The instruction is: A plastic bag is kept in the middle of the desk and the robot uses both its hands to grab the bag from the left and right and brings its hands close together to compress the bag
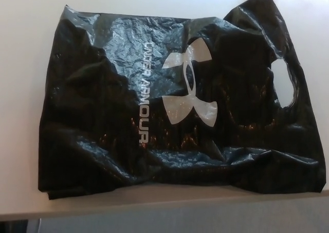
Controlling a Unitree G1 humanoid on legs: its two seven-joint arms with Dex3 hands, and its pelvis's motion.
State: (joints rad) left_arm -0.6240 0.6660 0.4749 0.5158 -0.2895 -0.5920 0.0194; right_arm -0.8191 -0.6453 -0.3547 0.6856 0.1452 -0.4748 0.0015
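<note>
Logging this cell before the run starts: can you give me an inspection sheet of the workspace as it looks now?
Surface: pale white desk, front edge visible at the bottom.
Job's things: crinkled black plastic bag with white logo and lettering, lying flat and spread out; handle cut-out at its right end.
Clutter: nothing seen.
Hands: neither in view.
Cables: nothing seen.
Surroundings: grey floor below the desk edge.
</note>
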